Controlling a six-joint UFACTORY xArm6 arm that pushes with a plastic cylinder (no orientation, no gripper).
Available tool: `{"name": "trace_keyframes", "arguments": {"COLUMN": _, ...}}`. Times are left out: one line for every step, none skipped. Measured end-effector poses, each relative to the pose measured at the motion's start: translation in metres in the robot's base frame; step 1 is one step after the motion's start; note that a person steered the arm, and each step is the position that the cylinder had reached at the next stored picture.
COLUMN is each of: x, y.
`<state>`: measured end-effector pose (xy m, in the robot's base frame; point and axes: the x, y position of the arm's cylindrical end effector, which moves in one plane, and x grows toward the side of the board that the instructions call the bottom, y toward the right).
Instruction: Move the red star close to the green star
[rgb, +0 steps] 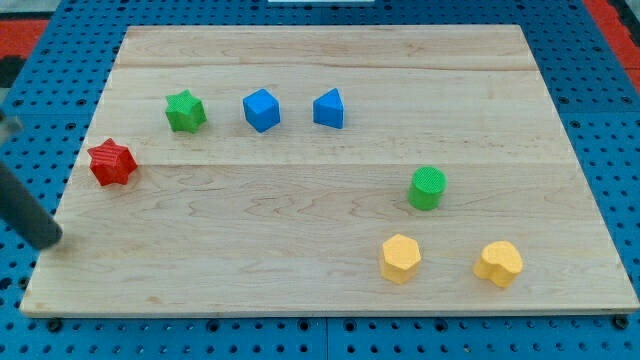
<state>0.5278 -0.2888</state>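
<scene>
The arm carries no pincer, only a dark rod whose tip (47, 240) sits at the view's left edge of the wooden board (330, 270), touching no block and holding nothing. The red star (111, 163) lies above and right of the tip, apart from it, and near the green star (185, 110), below and left of it. The rod appears blurred, so the tip's exact end is approximate.

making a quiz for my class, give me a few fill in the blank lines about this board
1. The red star lies toward the view's ____ of the green star.
2. The green cylinder sits above two ____ blocks.
3. My tip is at the board's ____ edge, touching no block.

Missing words: bottom left; yellow; left
</scene>
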Motion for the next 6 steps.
{"name": "trace_keyframes", "arguments": {"x": -0.03, "y": 0.028}}
{"name": "trace_keyframes", "arguments": {"x": -0.06, "y": 0.031}}
{"name": "trace_keyframes", "arguments": {"x": -0.094, "y": 0.032}}
{"name": "trace_keyframes", "arguments": {"x": -0.093, "y": 0.049}}
{"name": "trace_keyframes", "arguments": {"x": -0.058, "y": 0.087}}
{"name": "trace_keyframes", "arguments": {"x": -0.062, "y": 0.152}}
